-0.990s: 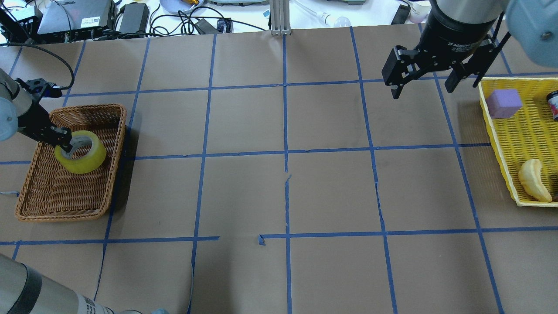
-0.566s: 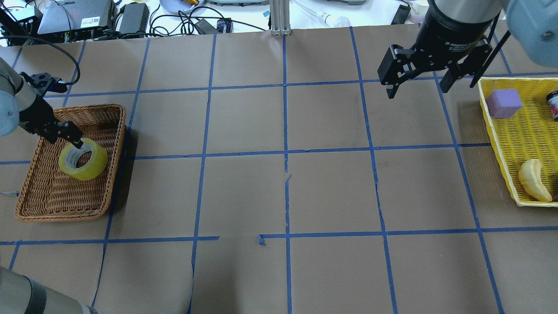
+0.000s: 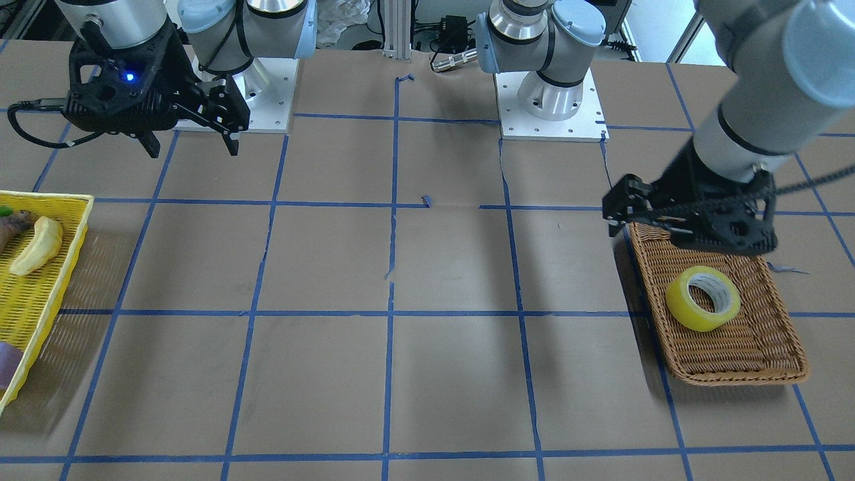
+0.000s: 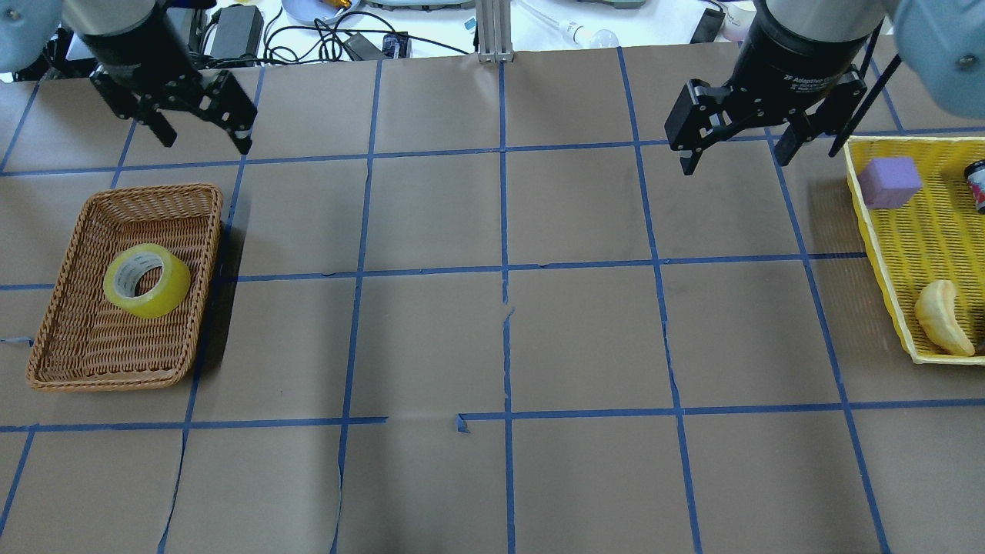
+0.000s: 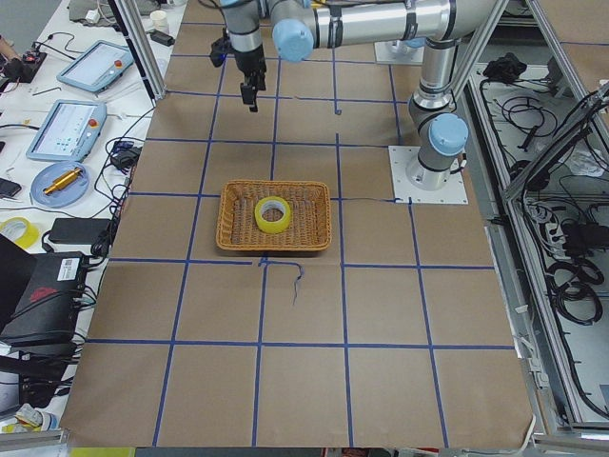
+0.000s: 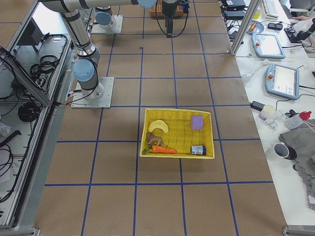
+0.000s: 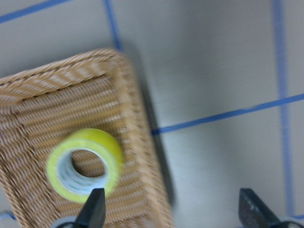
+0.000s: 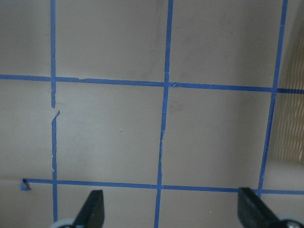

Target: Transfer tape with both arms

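My left gripper (image 4: 206,143) hangs open, empty. The tape (image 4: 146,280) lies flat, hole up, in the basket (image 4: 92,362) by the desk's left edge, off to one side of that gripper. My right gripper (image 4: 736,165), open too, is well apart, near the right edge.

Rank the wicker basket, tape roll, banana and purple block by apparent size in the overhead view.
1. wicker basket, by far the largest.
2. tape roll.
3. banana and purple block: too alike to rank. The banana is longer and the block is wider.
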Action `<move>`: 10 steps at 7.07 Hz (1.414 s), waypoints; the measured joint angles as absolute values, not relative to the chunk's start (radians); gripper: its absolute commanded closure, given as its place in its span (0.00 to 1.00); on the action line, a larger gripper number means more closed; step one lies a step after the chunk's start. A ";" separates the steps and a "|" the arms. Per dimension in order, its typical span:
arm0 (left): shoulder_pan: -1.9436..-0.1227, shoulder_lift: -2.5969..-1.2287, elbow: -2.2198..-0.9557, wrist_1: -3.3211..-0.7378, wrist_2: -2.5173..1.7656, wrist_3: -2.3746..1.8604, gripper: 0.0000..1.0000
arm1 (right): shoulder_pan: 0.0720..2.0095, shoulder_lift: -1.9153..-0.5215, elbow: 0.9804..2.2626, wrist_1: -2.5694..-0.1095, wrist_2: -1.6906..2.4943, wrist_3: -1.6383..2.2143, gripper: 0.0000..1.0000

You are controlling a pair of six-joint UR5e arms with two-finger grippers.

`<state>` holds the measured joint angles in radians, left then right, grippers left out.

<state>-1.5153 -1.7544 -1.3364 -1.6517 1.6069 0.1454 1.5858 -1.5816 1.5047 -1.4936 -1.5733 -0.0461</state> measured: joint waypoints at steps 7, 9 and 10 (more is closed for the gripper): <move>-1.700 -1.668 -1.417 -1.602 1.555 -0.068 0.00 | 1.585 -1.580 1.511 -1.500 -1.582 -0.046 0.00; -1.695 -1.665 -1.421 -1.587 1.542 -0.043 0.00 | 1.585 -1.580 1.511 -1.502 -1.582 -0.046 0.00; -1.695 -1.664 -1.421 -1.585 1.540 -0.032 0.00 | 1.585 -1.581 1.511 -1.502 -1.581 -0.047 0.00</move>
<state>-1.6948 -1.6641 -1.4210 -1.5853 1.5400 -0.0321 1.5850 -1.5808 1.5110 -1.5018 -1.5814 -0.0466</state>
